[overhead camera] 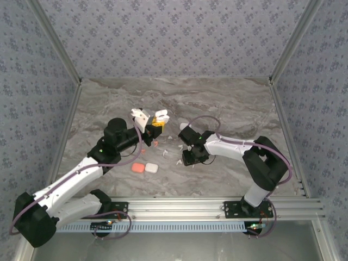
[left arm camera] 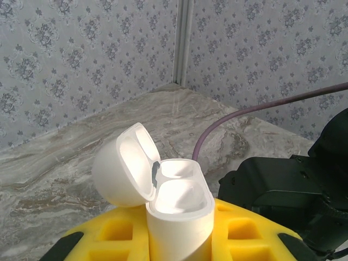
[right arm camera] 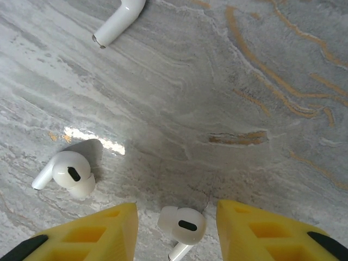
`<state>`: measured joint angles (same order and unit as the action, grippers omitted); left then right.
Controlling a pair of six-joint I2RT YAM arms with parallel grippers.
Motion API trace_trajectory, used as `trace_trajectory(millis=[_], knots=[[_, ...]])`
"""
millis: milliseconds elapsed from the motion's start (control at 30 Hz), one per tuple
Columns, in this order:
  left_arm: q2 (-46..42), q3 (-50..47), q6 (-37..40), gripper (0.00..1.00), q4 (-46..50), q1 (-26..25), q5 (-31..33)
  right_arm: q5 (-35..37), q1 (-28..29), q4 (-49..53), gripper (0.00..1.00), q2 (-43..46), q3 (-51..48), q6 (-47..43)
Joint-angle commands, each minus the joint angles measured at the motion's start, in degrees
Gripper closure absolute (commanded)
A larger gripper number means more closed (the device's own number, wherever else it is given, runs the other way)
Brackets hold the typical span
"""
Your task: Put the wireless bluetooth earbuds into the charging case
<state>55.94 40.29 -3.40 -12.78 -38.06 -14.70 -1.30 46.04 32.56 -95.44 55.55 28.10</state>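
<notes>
Grey-veined marble (overhead camera: 234,103) runs wall to wall inside a booth of patterned paper, where we find two arms at work near the middle of the table. Our left pincer (left arm camera: 182,247) is clamped on a white charging case (left arm camera: 179,209). Its yellow fingers (left arm camera: 109,239) press both flanks, and the case stands upright above the stone with its lid (left arm camera: 122,168) swung back to the left. Beyond the case we see bare marble as far as the corner post (left arm camera: 182,43) where the walls meet. The black body of the right arm (left arm camera: 293,190) crowds in close on the right.

Our right pincer (right arm camera: 176,239) hangs low over the marble, spread wide and holding nothing. One white earbud (right arm camera: 182,223) lies on the stone between its two fingers (right arm camera: 92,234), with a narrow gap on each side. A second earbud (right arm camera: 68,174) lies just past the finger on that view's left. A third earbud (right arm camera: 119,16) rests well ahead at the top edge, and the marble ahead and to the right is open.

From above, we see a coral case (overhead camera: 138,168) and a closed white case (overhead camera: 151,168) lying just beside each other, between the pincers and the aluminium rail (overhead camera: 179,205) at the near edge. Broad marble stretches behind both arms to the back wall (overhead camera: 174,38).
</notes>
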Motion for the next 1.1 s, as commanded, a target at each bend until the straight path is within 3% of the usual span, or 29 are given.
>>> trace_trajectory(millis=[0,533,833,1067], knots=[[-1.0,-0.27,1.2,1.0,-0.36,-0.3,0.64,0.83,0.44,1.24,0.59,-1.26,0.88,1.01],[-1.06,0.03,1.24,1.0,-0.22,-0.34,0.66,1.27,1.07,1.58,0.76,-0.61,0.77,-0.64],[0.59,-0.3,-1.22,1.0,-3.91,-0.33,-0.78,5.64,-1.11,1.63,0.76,10.81,0.66,-5.95],[3.92,0.43,-4.52,1.0,-8.33,-0.25,-4.68,4.87,-5.85,-1.79,0.76,25.11,3.45,-14.57]])
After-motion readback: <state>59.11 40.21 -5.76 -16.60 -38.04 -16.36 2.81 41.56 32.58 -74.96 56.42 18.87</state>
